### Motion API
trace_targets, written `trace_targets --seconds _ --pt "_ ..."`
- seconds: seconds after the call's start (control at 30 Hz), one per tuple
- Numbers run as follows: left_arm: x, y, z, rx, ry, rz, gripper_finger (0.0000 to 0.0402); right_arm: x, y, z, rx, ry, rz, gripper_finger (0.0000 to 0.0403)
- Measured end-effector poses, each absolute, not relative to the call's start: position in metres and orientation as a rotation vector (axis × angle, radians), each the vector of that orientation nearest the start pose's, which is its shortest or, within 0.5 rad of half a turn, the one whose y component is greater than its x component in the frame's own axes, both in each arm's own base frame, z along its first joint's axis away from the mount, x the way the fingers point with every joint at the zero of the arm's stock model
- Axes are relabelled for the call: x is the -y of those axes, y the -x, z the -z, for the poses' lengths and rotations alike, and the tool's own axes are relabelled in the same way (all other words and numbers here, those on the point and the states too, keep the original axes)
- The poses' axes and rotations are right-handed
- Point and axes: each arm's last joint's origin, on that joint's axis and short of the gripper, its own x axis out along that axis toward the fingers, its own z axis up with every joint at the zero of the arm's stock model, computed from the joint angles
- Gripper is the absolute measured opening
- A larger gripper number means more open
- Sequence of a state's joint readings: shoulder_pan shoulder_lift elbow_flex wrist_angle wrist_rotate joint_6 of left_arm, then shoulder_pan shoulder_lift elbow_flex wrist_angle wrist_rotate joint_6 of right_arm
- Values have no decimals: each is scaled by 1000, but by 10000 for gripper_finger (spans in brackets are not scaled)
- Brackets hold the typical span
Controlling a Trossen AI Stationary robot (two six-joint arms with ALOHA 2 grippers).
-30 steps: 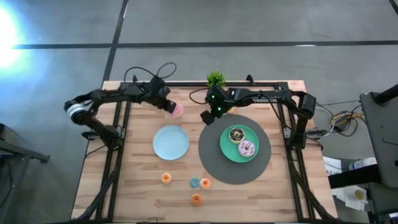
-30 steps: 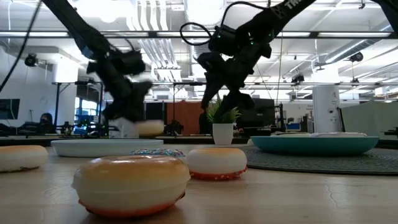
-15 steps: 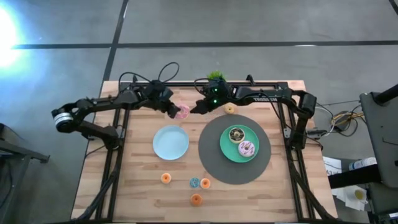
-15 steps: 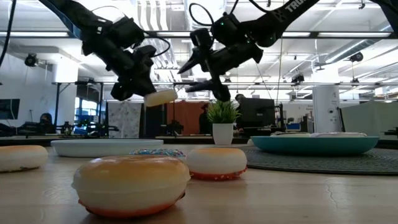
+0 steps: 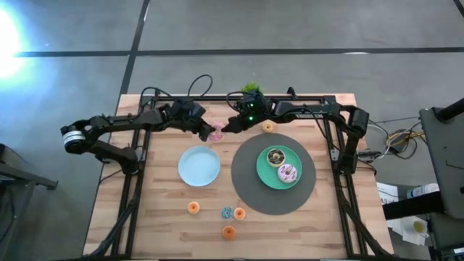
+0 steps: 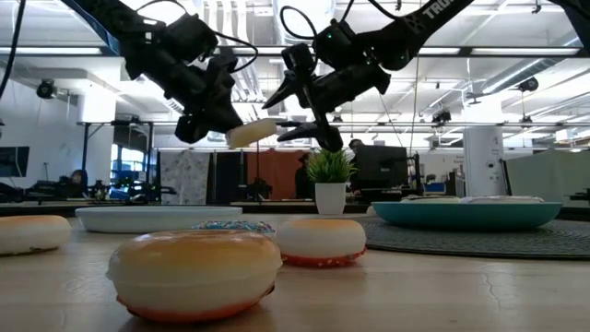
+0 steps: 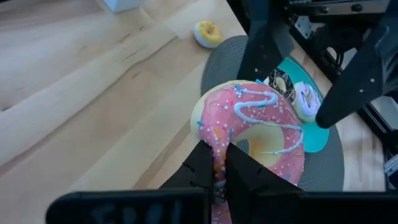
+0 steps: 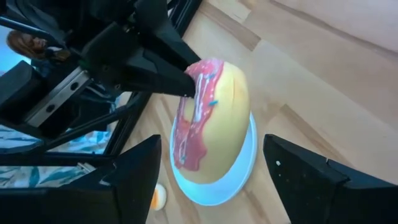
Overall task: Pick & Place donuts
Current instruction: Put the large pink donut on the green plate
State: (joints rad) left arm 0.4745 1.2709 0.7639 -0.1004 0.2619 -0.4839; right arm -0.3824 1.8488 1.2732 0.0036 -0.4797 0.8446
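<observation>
I see the left gripper [image 5: 206, 129] clamped on the pink donut [image 5: 214, 131], held in the air just beyond the far edge of the light-blue plate [image 5: 199, 166]. Right gripper [image 5: 229, 125] sits just beside the donut on the side away from the left gripper, fingers [image 8: 323, 177] spread apart around it, not touching.

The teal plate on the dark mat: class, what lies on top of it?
Two donuts rest on the teal plate: a chocolate donut and a pale striped donut, side by side. The plate surface directly beneath them is covered and cannot be seen.
</observation>
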Motion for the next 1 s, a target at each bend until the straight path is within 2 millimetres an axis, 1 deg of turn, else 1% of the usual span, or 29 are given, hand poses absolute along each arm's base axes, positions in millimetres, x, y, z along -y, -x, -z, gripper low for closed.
trace_targets --seconds 0.17,0.3,0.53,0.67,0.83,1.0 --pt "-115 -241 -239 -458 686 -335 0 139 -385 -223 -539 -1057 131 270" --pt "-116 -243 -243 -417 687 -326 0 138 -385 -223 -540 -1054 131 259" --pt "-111 -245 -243 -426 674 -307 6 139 -385 -224 -536 -1046 131 214" --pt "-107 -247 -243 -420 657 -329 37 139 -385 -224 -540 -1048 130 175" --pt "-106 -248 -243 -417 673 -342 92 139 -385 -223 -550 -1051 133 116" --pt "-103 -244 -240 -464 699 -358 142 136 -379 -218 -637 -1059 159 55"
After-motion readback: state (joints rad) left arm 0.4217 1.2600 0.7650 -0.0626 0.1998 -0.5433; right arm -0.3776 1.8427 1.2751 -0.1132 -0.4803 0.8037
